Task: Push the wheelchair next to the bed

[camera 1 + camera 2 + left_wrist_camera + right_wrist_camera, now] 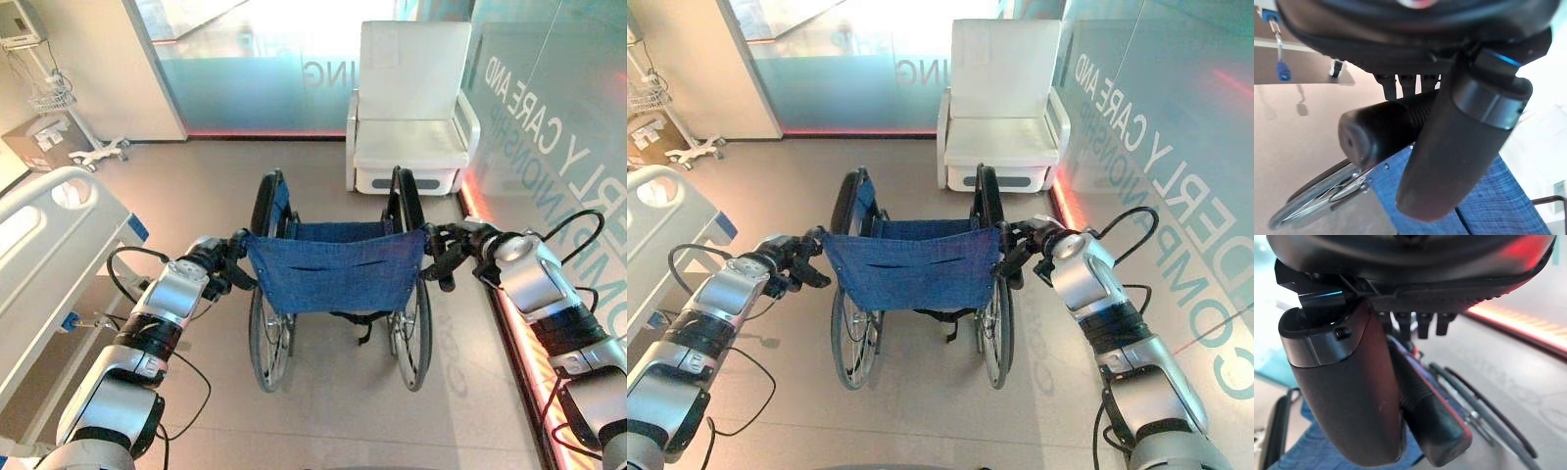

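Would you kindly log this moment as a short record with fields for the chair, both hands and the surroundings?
wheelchair: black-framed wheelchair with blue fabric back, facing away from the robot
left hand: dark left hand open at the black left push handle
right hand: dark right hand open at the right push handle
bed: white hospital bed, to the robot's left
ahead: white armchair by the glass wall

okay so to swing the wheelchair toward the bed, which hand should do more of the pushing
Probably the right hand. Both hands are open at the wheelchair handles, and the bed lies on the robot's left, so pushing harder on the right while the left hand holds back should turn it bedward.
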### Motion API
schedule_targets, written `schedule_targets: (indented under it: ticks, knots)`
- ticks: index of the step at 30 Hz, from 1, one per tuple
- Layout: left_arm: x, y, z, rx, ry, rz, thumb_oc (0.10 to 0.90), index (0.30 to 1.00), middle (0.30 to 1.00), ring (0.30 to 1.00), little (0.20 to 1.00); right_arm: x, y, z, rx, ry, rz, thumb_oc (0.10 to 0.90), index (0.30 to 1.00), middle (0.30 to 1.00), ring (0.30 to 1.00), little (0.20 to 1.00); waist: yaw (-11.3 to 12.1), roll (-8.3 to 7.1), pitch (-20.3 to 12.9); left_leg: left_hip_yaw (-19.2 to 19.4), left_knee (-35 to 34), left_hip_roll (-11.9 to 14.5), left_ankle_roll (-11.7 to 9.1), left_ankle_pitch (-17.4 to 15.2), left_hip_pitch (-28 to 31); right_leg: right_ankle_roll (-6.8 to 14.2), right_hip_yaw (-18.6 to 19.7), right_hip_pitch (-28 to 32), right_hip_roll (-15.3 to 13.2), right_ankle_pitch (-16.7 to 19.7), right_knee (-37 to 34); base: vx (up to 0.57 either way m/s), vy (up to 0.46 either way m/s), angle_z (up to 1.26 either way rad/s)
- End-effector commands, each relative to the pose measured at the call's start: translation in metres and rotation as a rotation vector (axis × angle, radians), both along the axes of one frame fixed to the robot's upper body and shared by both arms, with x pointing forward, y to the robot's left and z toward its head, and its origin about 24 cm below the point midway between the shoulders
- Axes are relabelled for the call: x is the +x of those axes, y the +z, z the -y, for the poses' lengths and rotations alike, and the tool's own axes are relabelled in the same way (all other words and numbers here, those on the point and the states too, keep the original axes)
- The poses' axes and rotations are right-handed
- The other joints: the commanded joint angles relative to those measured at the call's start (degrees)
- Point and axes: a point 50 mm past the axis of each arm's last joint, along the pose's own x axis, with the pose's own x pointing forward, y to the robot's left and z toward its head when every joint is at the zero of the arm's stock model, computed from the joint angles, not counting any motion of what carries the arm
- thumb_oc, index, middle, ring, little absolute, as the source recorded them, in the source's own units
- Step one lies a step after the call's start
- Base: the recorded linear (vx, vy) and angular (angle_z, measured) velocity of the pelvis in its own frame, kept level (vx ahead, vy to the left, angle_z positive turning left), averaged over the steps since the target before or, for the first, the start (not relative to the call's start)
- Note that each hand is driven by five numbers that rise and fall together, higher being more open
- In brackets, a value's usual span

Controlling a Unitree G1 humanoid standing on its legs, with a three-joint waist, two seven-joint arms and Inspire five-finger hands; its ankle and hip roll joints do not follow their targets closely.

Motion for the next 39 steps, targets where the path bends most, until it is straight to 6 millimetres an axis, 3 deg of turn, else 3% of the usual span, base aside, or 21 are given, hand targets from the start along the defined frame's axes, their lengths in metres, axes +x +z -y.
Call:
schedule_targets:
  ticks: [1, 10, 12, 14, 18, 20, 21, 24, 31, 37, 39]
  knots:
    - [-0.041, 0.008, -0.097, 0.364, 0.266, -0.219, 0.800, 0.900, 0.900, 0.900, 0.900, -0.021, -0.037, 0.055, -0.234, -0.198, -0.296, 0.800, 0.900, 0.900, 0.900, 0.900, 2.71, -2.37, -0.29, 0.68, 2.52, -4.57, -0.11, -4.07, -1.34, 0.11, -0.32, -1.44, 0.94, -3.36, 4.49, 0.00, 0.000, 0.00]
    - [-0.036, 0.013, -0.096, 0.374, 0.239, -0.274, 0.800, 0.900, 0.900, 0.900, 0.900, -0.025, -0.058, 0.054, -0.164, -0.217, -0.489, 0.800, 0.900, 0.900, 0.900, 0.900, 3.33, -2.23, -0.76, 0.47, 2.58, -4.69, -0.29, -4.05, -1.59, -0.01, -0.45, -1.49, 0.92, -3.36, 4.42, 0.00, 0.000, 0.00]
    - [-0.034, 0.012, -0.094, 0.370, 0.246, -0.242, 0.800, 0.900, 0.900, 0.900, 0.900, -0.025, -0.068, 0.052, -0.111, -0.266, -0.434, 0.800, 0.900, 0.900, 0.900, 0.900, 3.47, -2.18, -0.76, 0.26, 2.55, -4.75, -0.26, -4.04, -1.61, 0.01, -0.45, -1.46, 0.89, -3.25, 4.30, 0.00, 0.000, 0.00]
    - [-0.034, 0.007, -0.091, 0.371, 0.257, -0.212, 0.800, 0.900, 0.900, 0.900, 0.900, -0.017, -0.073, 0.043, -0.079, -0.340, -0.209, 0.800, 0.900, 0.900, 0.900, 0.900, 3.54, -1.93, -0.76, 0.12, 2.47, -4.79, -0.21, -4.06, -1.51, -0.02, -0.34, -1.42, 0.86, -3.38, 4.42, 0.00, 0.000, 0.00]
    - [-0.040, -0.015, -0.082, 0.368, 0.252, -0.221, 0.800, 0.900, 0.900, 0.900, 0.900, -0.013, -0.072, 0.033, -0.172, -0.386, -0.024, 0.800, 0.900, 0.900, 0.900, 0.900, 3.67, -1.38, -0.63, -0.14, 2.76, -4.88, -0.09, -4.33, -1.82, -0.02, 0.06, -1.81, 0.78, -3.53, 4.80, 0.00, 0.031, -0.07]
    - [-0.046, -0.027, -0.079, 0.369, 0.248, -0.239, 0.800, 0.900, 0.900, 0.900, 0.900, -0.022, -0.082, 0.035, -0.246, -0.381, -0.084, 0.800, 0.900, 0.900, 0.900, 0.900, 3.58, -1.04, -0.37, -0.15, 2.82, -4.95, 0.02, -4.49, -1.92, 0.04, 0.26, -1.99, 0.68, -3.56, 4.85, -0.02, 0.020, 0.01]
    - [-0.051, -0.035, -0.077, 0.374, 0.246, -0.259, 0.800, 0.900, 0.900, 0.900, 0.900, -0.036, -0.097, 0.039, -0.264, -0.370, -0.215, 0.800, 0.900, 0.900, 0.900, 0.900, 3.45, -0.84, -0.07, -0.17, 2.89, -5.03, 0.19, -4.66, -1.94, 0.05, 0.46, -2.08, 0.60, -3.53, 4.79, 0.00, 0.000, 0.00]
    - [-0.053, -0.033, -0.079, 0.390, 0.233, -0.306, 0.800, 0.900, 0.900, 0.900, 0.900, -0.048, -0.111, 0.040, -0.256, -0.338, -0.364, 0.800, 0.900, 0.900, 0.900, 0.900, 3.27, -0.73, 0.35, 0.04, 2.83, -5.14, 0.38, -4.66, -1.75, -0.05, 0.41, -1.93, 0.59, -3.37, 4.59, 0.00, 0.000, 0.00]
    - [-0.049, -0.022, -0.082, 0.354, 0.198, -0.427, 0.800, 0.900, 0.900, 0.900, 0.900, -0.047, -0.125, 0.036, -0.120, -0.312, -0.454, 0.800, 0.900, 0.900, 0.900, 0.900, 3.71, -0.74, 0.13, 0.11, 2.94, -5.16, 0.15, -4.16, -2.06, -0.04, 0.04, -1.75, 0.47, -3.04, 4.36, 0.00, 0.000, 0.00]
    - [-0.052, -0.025, -0.085, 0.208, 0.171, -0.548, 0.610, 0.615, 0.615, 0.615, 0.615, -0.035, -0.111, 0.041, -0.079, -0.316, -0.453, 0.800, 0.900, 0.900, 0.900, 0.900, 4.20, -0.59, -0.51, -0.03, 2.67, -5.18, -0.03, -3.76, -2.11, 0.03, -0.47, -1.71, 0.39, -2.83, 4.27, 0.00, 0.000, 0.00]
    - [-0.053, -0.025, -0.087, 0.188, 0.176, -0.551, 0.613, 0.620, 0.620, 0.620, 0.620, -0.033, -0.105, 0.045, -0.126, -0.310, -0.464, 0.800, 0.900, 0.900, 0.900, 0.900, 4.22, -0.54, -0.56, 0.12, 2.70, -5.16, -0.04, -3.72, -2.09, 0.05, -0.51, -1.75, 0.38, -2.87, 4.37, 0.00, 0.000, 0.00]
